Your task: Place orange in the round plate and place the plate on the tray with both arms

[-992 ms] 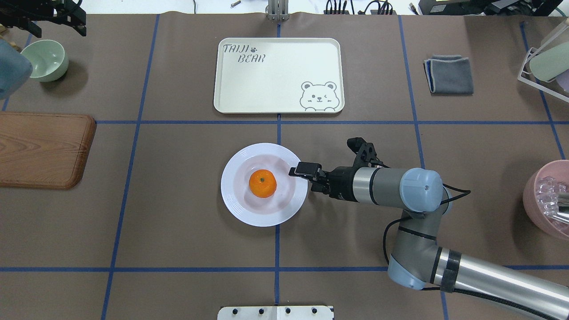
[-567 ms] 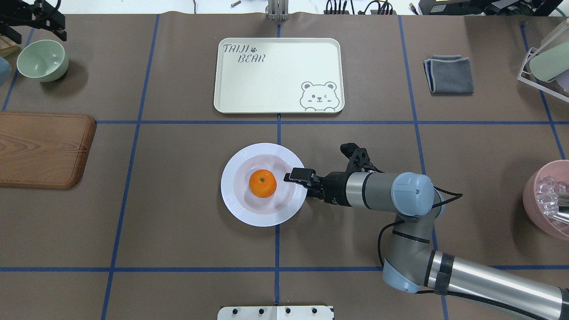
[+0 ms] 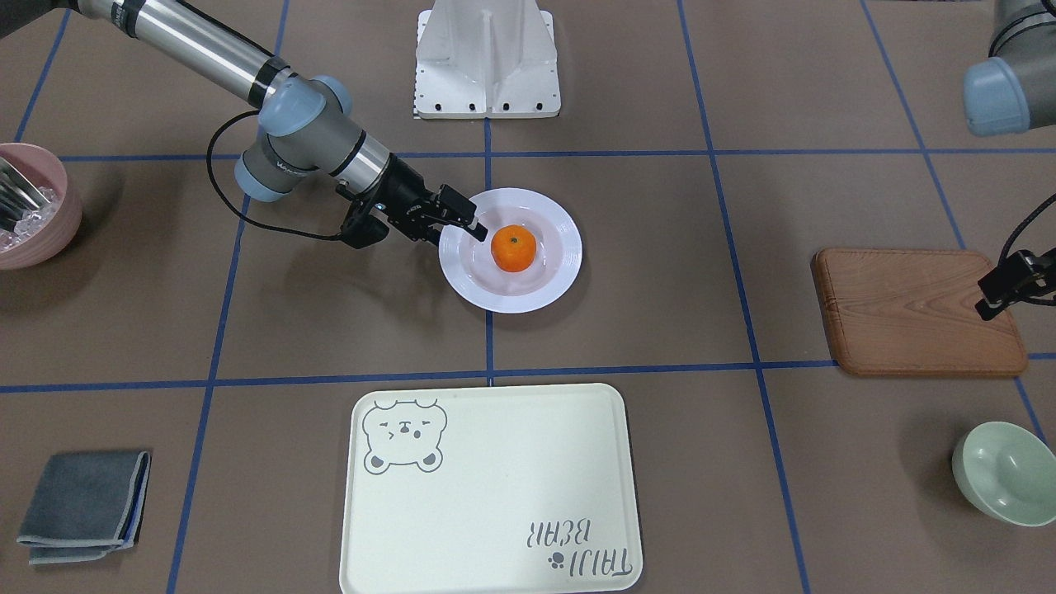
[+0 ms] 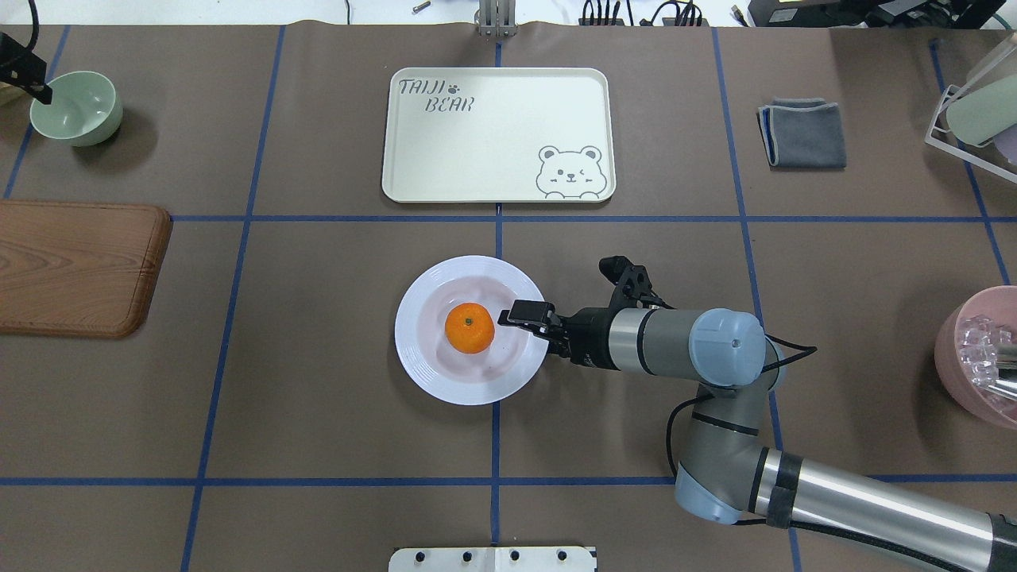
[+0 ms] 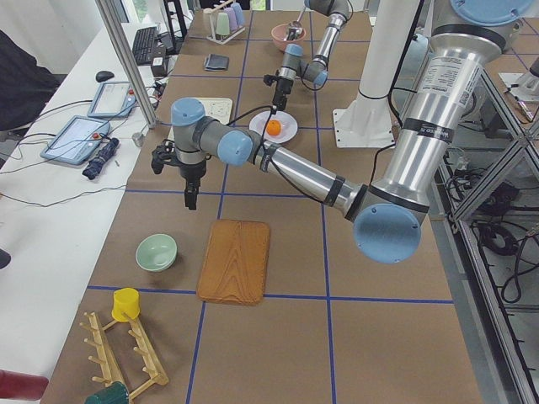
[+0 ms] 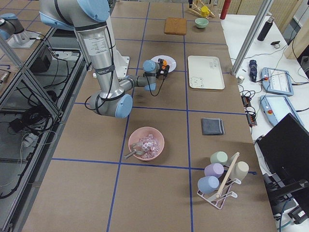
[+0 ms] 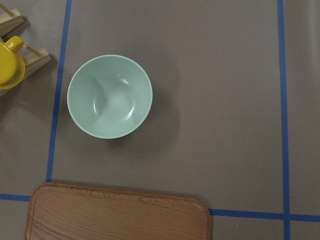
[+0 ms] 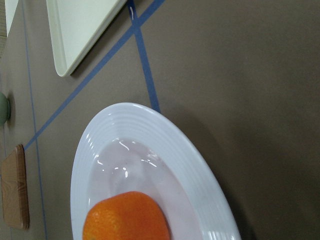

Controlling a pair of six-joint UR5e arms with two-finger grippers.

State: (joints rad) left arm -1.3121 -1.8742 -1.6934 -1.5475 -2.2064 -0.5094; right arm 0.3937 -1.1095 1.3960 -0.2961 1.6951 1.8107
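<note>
The orange [image 4: 469,327] lies in the middle of the round plate [image 4: 429,373], which rests on the table in front of the tray [image 4: 496,135]. My right gripper [image 4: 518,313] lies on its side at the plate's right rim, its upper finger reaching over the rim to just beside the orange; it is open and holds nothing. In the right wrist view the orange [image 8: 125,217] and the plate's rim [image 8: 200,175] fill the lower part. My left gripper [image 5: 189,200] hangs open and empty high over the table's far left, above the pale green bowl [image 7: 110,96].
A wooden board [image 4: 75,266] lies at the left edge, with the green bowl [image 4: 77,106] behind it. A folded grey cloth [image 4: 804,133] lies at the back right. A pink bowl [image 4: 981,357] and a cup rack [image 4: 973,111] stand at the right edge.
My right gripper has edged a little further left over the plate's rim, towards the orange. My left arm has drawn back to the left, nearly out of the overhead view.
</note>
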